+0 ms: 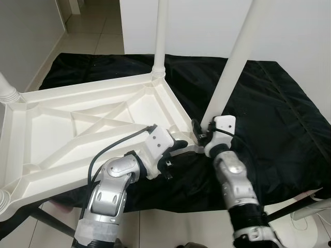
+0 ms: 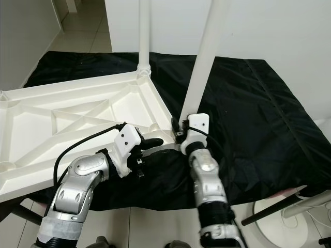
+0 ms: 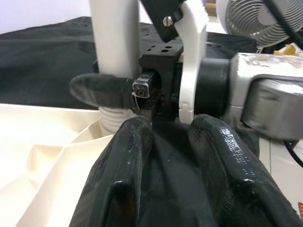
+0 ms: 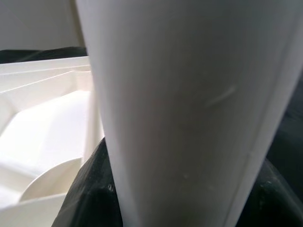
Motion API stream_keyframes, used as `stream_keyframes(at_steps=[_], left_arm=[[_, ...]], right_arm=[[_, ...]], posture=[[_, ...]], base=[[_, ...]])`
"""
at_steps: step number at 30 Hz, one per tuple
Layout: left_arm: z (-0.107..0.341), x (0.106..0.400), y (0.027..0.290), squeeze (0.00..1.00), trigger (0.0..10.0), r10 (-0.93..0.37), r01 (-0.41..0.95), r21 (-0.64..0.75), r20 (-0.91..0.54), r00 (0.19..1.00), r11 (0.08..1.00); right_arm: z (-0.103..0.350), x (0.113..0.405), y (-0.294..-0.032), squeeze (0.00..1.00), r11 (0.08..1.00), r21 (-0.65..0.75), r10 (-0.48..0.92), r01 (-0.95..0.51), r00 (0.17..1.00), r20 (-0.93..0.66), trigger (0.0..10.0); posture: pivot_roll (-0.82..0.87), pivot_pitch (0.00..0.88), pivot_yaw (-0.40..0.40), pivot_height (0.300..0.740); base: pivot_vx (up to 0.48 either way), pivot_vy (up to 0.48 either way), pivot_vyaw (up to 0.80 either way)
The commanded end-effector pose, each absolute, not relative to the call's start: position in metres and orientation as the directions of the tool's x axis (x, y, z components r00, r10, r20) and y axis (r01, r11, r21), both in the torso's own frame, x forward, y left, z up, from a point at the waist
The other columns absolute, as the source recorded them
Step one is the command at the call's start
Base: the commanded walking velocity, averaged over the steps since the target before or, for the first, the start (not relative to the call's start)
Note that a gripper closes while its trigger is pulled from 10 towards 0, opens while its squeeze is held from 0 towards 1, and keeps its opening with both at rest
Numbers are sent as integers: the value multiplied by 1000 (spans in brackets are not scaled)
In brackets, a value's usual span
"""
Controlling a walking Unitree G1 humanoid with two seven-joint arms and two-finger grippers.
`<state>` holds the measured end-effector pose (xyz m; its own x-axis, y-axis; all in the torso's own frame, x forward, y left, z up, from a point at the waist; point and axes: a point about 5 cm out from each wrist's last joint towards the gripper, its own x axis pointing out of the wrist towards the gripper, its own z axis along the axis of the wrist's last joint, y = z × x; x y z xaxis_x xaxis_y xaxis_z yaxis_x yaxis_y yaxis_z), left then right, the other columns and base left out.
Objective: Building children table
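Right hand (image 1: 202, 132) clasps the leg (image 1: 235, 62) at centre frame, probably to seat it in the tabletop (image 1: 77, 129) corner socket. Left hand (image 1: 178, 145), narrowly parted and empty, rests at that corner beside it, likely steadying.

I see white table (image 1: 77, 124), ribbed underside plain, no pattern. White legs (image 1: 235, 57), same plain finish. Black cloth (image 1: 269, 113) beneath, glossy, creased. My arms silver with black joints; white brackets at wrists. Left tool (image 1: 178, 146) black, fingers (image 3: 128, 161) shiny black. Right tool (image 1: 199, 132) black. Black cable (image 1: 111, 150) along left arm. Floor (image 1: 93, 31) pale beige tiles, thin grey grout lines. Wall (image 1: 289, 26) white. Fan (image 3: 248, 19) grey.
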<state>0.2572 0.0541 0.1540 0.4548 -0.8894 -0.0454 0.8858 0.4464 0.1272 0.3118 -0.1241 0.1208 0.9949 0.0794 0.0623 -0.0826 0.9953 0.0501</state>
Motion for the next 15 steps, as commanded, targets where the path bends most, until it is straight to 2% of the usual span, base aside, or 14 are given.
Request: stream_keyframes(at_steps=[1, 6, 10, 11, 15], left_arm=[[153, 266, 52, 0, 10000, -774, 771, 88, 2, 634, 631], [151, 265, 54, 0, 10000, -769, 766, 87, -1, 640, 637], [151, 265, 55, 0, 10000, -765, 762, 84, -3, 644, 642], [151, 266, 55, 0, 10000, -764, 761, 84, -2, 646, 643], [151, 266, 56, 0, 10000, -761, 758, 86, 0, 649, 646]], right_arm=[[102, 306, -123, 0, 999, 45, -10, 11, 999, -42, 10000], [103, 302, -108, 0, 997, 71, 28, -25, 999, -44, 10000], [109, 300, -108, 0, 995, 90, 47, -45, 999, -16, 10000], [111, 300, -108, 1000, 993, 107, 55, -54, 998, -6, 10000], [116, 298, -106, 1000, 990, 110, 89, -93, 995, 38, 10000]], posture=[[-30, 12, -25, 740], [-32, 9, -20, 740], [-31, 10, -23, 740], [-31, 11, -24, 740], [-29, 7, -28, 740]], base=[[0, 0, 0], [0, 0, 0], [0, 0, 0], [0, 0, 0], [0, 0, 0]])
